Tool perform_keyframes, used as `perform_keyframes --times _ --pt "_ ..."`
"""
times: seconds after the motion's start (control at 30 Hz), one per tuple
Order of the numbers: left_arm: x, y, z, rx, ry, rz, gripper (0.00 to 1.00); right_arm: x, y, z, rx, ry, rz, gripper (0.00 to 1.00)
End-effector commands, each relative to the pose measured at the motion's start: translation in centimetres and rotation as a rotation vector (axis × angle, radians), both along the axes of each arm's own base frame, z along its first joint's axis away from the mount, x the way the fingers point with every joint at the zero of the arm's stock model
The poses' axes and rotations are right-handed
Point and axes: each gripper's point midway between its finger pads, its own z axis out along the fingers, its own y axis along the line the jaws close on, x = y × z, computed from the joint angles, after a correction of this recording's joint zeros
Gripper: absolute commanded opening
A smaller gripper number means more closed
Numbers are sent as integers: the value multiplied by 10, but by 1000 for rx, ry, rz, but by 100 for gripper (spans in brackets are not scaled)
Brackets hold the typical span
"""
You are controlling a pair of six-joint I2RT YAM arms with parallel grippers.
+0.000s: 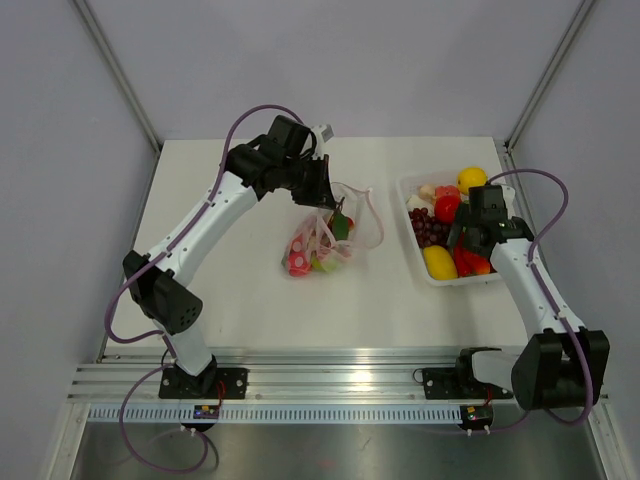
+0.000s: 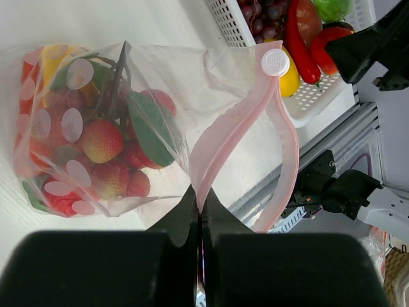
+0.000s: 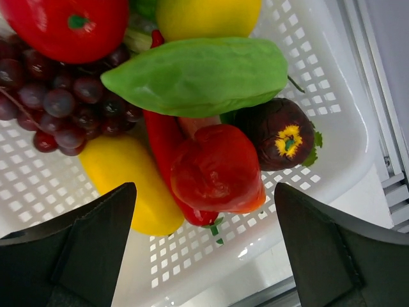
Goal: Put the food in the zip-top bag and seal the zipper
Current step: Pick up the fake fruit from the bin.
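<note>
The left claw is pressed together on the narrow pink-red zipper strip of a clear, crinkly plastic zip-top bag, pinching the strip near one end. The two halves of the strip stand apart in a long loop, so the mouth is unsealed, and a round white slider tab sits at the loop's far end. The bag's filled end lies on the white table near its middle, left of the tray. It holds red lychee-like toy fruits, a dark green toy leaf and other pieces in yellow and orange.

The right claw is spread wide with nothing between its fingers, and it hangs over the near end of a white perforated plastic tray on the table's right side. Under it in the tray lie a glossy red toy pepper, a long green toy pod, a dark purple round toy fruit with a yellow star and a smooth yellow toy fruit. Farther along are a bunch of dark purple toy grapes, a red toy tomato and a yellow toy lemon.
</note>
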Motion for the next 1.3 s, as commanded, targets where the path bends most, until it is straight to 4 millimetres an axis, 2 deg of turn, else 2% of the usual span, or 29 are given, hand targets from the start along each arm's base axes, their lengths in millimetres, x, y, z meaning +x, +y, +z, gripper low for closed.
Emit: perform_keyframes --times 0.0,0.17,0.27,0.37,0.5,0.67,0.77,0.87,0.9,0.97,1.0,1.07,1.2,1.27 --pt "3 -6 23 -59 -75 -23 0 12 0 -9 22 0 22 97" --pt "1 -10 22 -63 -66 -31 0 18 0 -23 46 31 34 94" --pt "0 -12 22 -67 -64 -34 0 21 2 -28 56 46 43 88" --pt "0 -11 20 -62 -63 -33 0 21 3 -28 63 44 49 77" --pt "-1 -12 22 -67 -64 -36 0 21 5 -29 67 52 53 67" --pt "-2 -11 21 -65 -65 -38 0 19 6 -25 76 48 56 46" --pt "-1 -11 21 -65 -67 -37 0 18 12 -6 104 -1 71 43" --pt "-1 -13 21 -70 -64 -40 0 17 19 22 135 -75 97 43" --pt "-1 -14 23 -78 -66 -39 0 18 21 39 143 -118 108 43" --pt "0 -18 21 -83 -59 -43 0 16 27 50 173 -136 131 43" --pt "0 -20 21 -88 -56 -43 0 19 30 63 180 -167 142 43" --pt "0 -27 17 -89 -46 -54 0 17 38 78 216 -200 168 43" --pt "1 -36 20 -96 -44 -71 0 21 57 124 295 -309 241 42" --pt "1 -39 19 -100 -37 -76 0 20 68 141 346 -346 282 41"
